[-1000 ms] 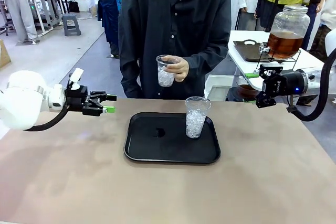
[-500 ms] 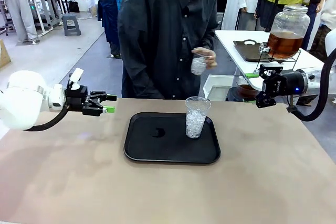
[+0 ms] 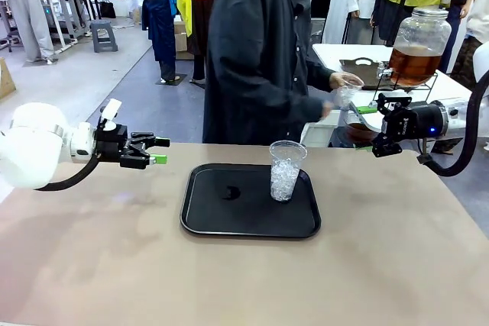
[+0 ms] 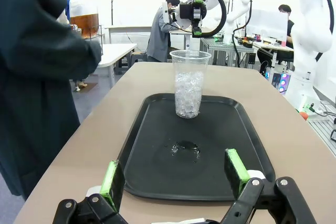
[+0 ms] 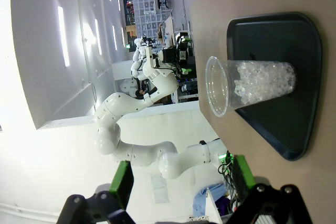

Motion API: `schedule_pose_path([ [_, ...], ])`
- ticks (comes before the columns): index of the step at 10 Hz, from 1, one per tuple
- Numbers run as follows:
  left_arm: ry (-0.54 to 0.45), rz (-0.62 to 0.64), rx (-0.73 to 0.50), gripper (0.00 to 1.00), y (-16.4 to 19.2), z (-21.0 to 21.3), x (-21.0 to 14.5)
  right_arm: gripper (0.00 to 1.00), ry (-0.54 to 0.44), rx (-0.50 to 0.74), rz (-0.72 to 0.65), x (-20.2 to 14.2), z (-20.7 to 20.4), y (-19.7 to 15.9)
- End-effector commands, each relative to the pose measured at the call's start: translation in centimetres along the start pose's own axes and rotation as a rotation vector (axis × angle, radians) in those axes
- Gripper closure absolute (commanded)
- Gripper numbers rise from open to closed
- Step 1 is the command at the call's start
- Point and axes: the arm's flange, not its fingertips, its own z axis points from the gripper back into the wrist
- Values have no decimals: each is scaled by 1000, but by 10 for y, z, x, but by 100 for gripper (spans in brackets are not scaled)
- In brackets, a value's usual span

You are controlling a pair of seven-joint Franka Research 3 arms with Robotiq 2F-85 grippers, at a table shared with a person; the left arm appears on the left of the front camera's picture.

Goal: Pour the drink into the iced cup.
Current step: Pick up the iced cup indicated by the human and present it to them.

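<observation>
Now, in the front view, the person (image 3: 263,51) is turning away toward the side table and bringing a second cup (image 3: 348,95) of ice in one hand (image 3: 341,80) up to the jar (image 3: 422,24). A second ago that cup was being held facing me, beyond the tray (image 3: 206,219). The drink (image 3: 412,65) is sitting amber in the jar, up past the fingers of my right gripper (image 3: 380,125). The iced cup (image 3: 286,169) is standing on the tray between my two grippers, well apart from both. My left gripper (image 3: 162,150) is hanging spread wide, exactly where it was.

Through the left wrist, my left gripper (image 4: 173,174) is holding nothing. The iced cup (image 4: 189,85) is standing straight ahead of its fingers, with only ice inside.

Through the right wrist, my right gripper (image 5: 184,179) is likewise gaping empty, and the iced cup (image 5: 252,85) is standing ahead of its fingers and off to one side.

I am reading this as the person fetching the drink, so no pouring is starting yet and I am waiting.
</observation>
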Motion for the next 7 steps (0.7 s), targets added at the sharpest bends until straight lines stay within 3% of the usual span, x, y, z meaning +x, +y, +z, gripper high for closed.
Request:
schedule_pose_path([
  [1,-6,2,3,0,0,1,0,0,-3,-1,3,0,0,1],
  [7,-6,2,3,0,0,1,0,0,-3,-1,3,0,0,1],
])
